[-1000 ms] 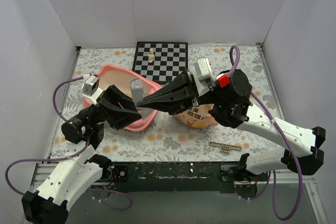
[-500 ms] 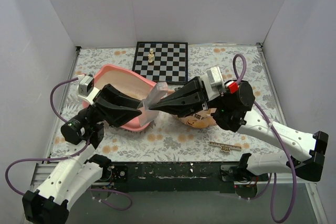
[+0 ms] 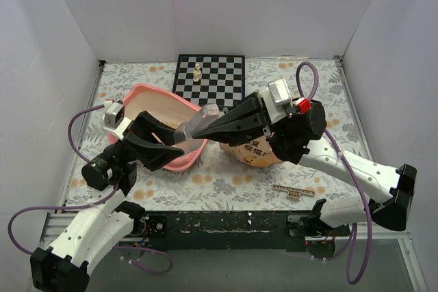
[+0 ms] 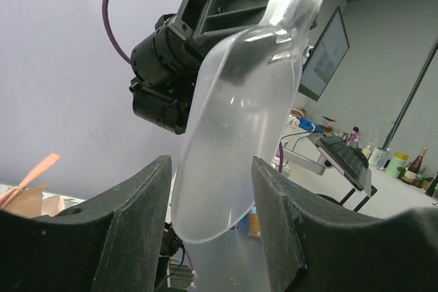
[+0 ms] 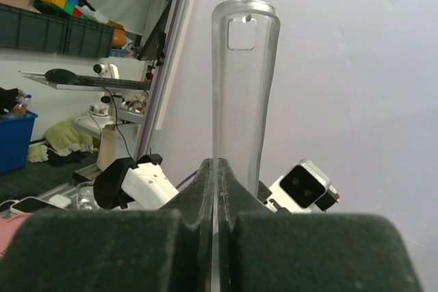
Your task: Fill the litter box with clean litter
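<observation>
Over the litter box (image 3: 145, 89) rim, the right pincer (image 3: 207, 130) is clamped on a clear scoop (image 3: 195, 125) (by its handle). The left pincer (image 4: 209, 165) stands part open around its bowl.

The left end effector (image 3: 179, 146) and right end effector (image 3: 190, 131) crowd the litter box's (image 3: 140, 89) right side; far-left interior open.

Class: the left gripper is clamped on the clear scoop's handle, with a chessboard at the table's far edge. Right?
No: the right gripper clamps the clear scoop by its handle, as the right wrist view shows. The left gripper is open around the bowl. The chessboard part holds.
</observation>
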Tool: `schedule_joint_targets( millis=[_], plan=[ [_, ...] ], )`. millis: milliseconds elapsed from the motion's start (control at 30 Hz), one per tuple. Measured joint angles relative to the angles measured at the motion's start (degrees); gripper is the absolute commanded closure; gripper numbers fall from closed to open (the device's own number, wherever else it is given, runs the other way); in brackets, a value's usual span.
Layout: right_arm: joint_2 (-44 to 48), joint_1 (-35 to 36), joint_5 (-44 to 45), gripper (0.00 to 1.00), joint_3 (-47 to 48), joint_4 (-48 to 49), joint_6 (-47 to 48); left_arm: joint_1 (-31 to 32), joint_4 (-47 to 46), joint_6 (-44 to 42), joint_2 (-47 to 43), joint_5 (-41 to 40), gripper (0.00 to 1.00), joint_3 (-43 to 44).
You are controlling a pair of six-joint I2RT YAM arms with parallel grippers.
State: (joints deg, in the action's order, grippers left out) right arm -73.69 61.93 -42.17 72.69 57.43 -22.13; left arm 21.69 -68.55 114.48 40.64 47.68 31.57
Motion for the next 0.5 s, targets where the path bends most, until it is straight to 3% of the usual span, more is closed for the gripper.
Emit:
schedule_joint_targets(
  millis=[267,500],
  plan=[
    [-0.8,-0.2,-1.4,0.99,1.0,3.5,-0.7,0.0,-2.7,0.0,0.4,0.0,0.54,-0.1],
    [-3.0,-0.2,-2.1,0.99,1.0,5.9,-2.0,0.0,-5.3,0.0,1.9,-0.3,0.86,0.3]
  ],
)
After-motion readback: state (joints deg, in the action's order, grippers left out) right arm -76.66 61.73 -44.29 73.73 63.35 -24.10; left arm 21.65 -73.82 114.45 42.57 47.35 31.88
